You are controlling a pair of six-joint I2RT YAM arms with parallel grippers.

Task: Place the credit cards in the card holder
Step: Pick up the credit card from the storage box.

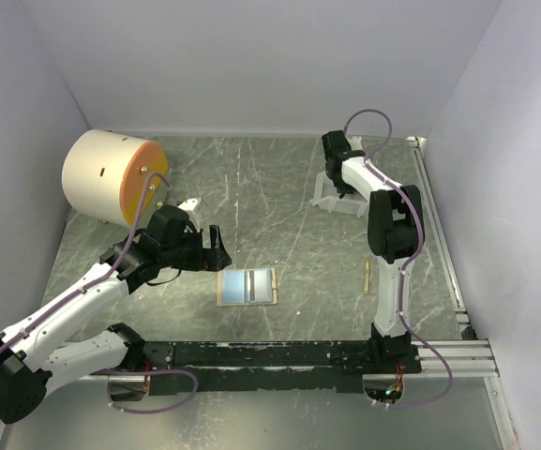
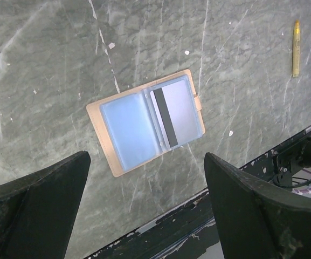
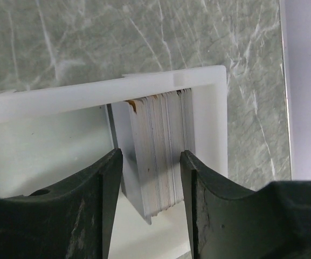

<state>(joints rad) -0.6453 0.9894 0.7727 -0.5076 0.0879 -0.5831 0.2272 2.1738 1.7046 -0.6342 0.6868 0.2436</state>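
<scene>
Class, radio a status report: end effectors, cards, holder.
Left end effector open near holder. Right end effector straddles cards in tray, grip unclear. Holder open, one card in.

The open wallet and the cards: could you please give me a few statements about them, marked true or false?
The tan leather-like folding wallet lies open on the grey marble table. True.
A pale card with a dark stripe sits in it. True.
The left gripper holds a card. False: its jaws stand wide open, empty.
The stack of thin grey cards lies flat on the table. False: it stands on edge in the white plastic tray, between the fingers of the right gripper.
</scene>
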